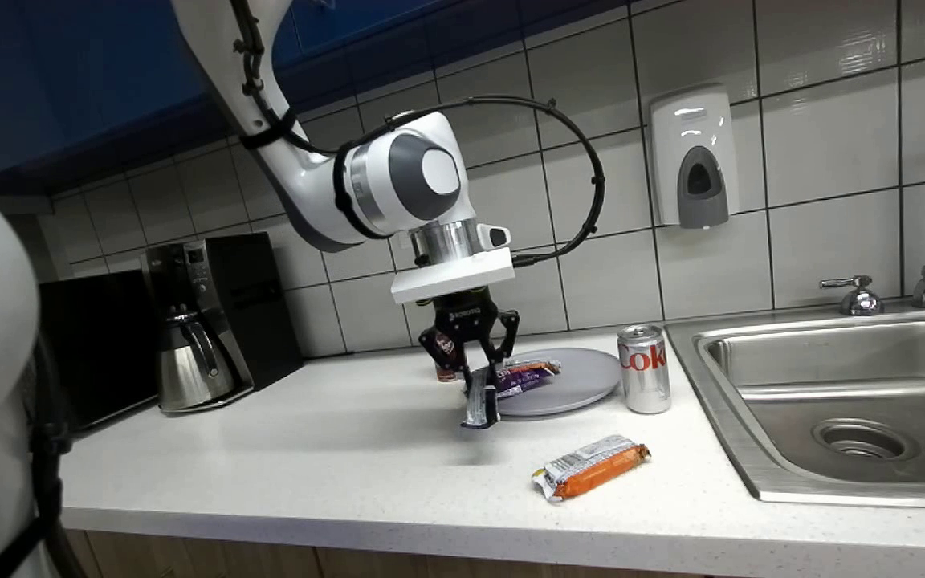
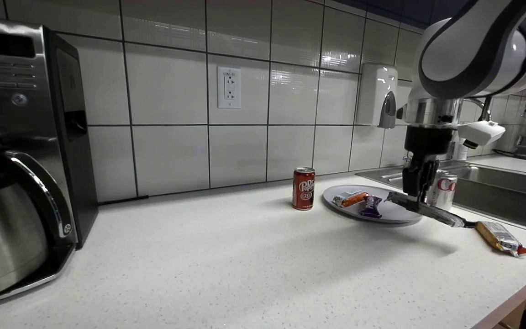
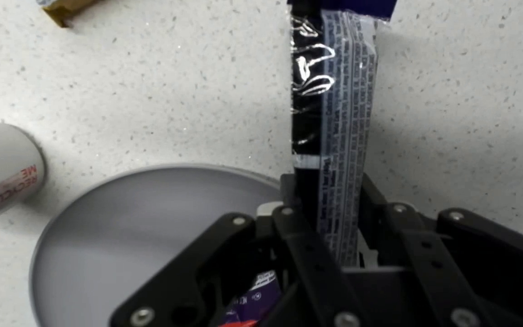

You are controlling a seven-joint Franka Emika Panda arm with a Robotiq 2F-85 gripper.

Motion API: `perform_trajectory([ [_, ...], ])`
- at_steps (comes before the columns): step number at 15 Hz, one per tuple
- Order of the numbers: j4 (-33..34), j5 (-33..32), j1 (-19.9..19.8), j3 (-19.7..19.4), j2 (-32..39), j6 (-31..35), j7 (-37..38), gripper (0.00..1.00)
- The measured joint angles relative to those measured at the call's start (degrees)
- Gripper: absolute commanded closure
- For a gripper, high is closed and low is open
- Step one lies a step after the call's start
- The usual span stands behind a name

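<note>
My gripper (image 1: 482, 393) is shut on a wrapped bar (image 3: 347, 100) with a black and silver wrapper and a dark purple end. It holds the bar level above the counter, beside the front rim of a grey plate (image 1: 583, 389). The gripper (image 2: 416, 194) and bar (image 2: 439, 214) also show in an exterior view. On the plate lie a purple-wrapped bar (image 2: 371, 206) and an orange and silver bar (image 2: 350, 198). In the wrist view the fingers partly hide the purple bar (image 3: 261, 295). Another orange and silver bar (image 1: 597, 468) lies on the counter near the front edge.
A Diet Coke can (image 1: 645, 371) stands right beside the plate, near the sink (image 1: 719, 401). A Dr Pepper can (image 2: 303, 188) stands behind the plate's other side. A coffee maker (image 1: 226, 313) stands along the counter. A soap dispenser (image 1: 695, 156) hangs on the tiled wall.
</note>
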Motion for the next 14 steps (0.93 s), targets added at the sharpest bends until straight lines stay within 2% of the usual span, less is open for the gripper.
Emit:
perform_trajectory([
  [8,5.23,-0.04,-1.36,-0.81,0.34,-0.95,-0.47,0.92],
  [14,10.78,0.46,-2.79,-0.85,4.11,-2.23,-2.59,0.92],
])
